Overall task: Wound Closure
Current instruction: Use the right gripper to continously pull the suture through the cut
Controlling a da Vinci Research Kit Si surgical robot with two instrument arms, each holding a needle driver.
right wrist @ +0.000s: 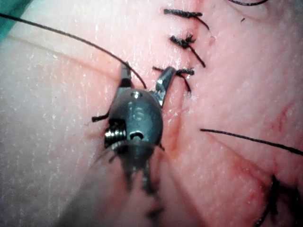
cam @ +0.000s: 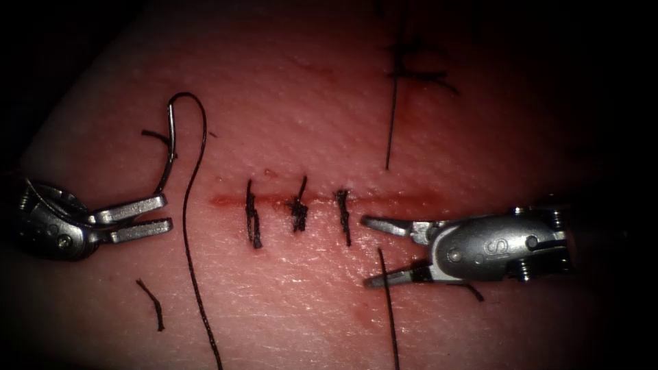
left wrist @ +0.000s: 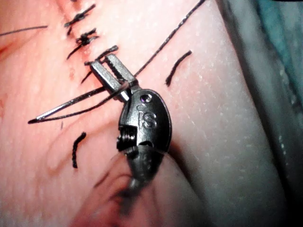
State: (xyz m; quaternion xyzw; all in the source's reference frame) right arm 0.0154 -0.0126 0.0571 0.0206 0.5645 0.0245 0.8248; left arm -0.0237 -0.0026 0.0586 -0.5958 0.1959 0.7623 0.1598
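Observation:
The tissue [cam: 288,116] has a cut [cam: 397,200] running across it with three dark stitches [cam: 298,209] over it. My left tool [cam: 168,212] lies off the cut's left end, shut on the curved needle [cam: 171,144] near one end of it. The needle rises free over the tissue, not in it, and thread crosses the base of the left tool's jaws [left wrist: 102,60]. Thread [cam: 192,240] leaves the needle's far end and trails down. My right tool [cam: 365,251] is open beside the rightmost stitch [cam: 343,216], holding nothing; its jaws [right wrist: 147,71] are spread.
Short cut ends of thread [cam: 151,301] lie on the tissue at lower left. A long strand [cam: 391,116] runs down from a dark knot [cam: 418,68] at the back. Another strand [cam: 388,308] passes below the right tool's jaws. Red fluid tints the cut line.

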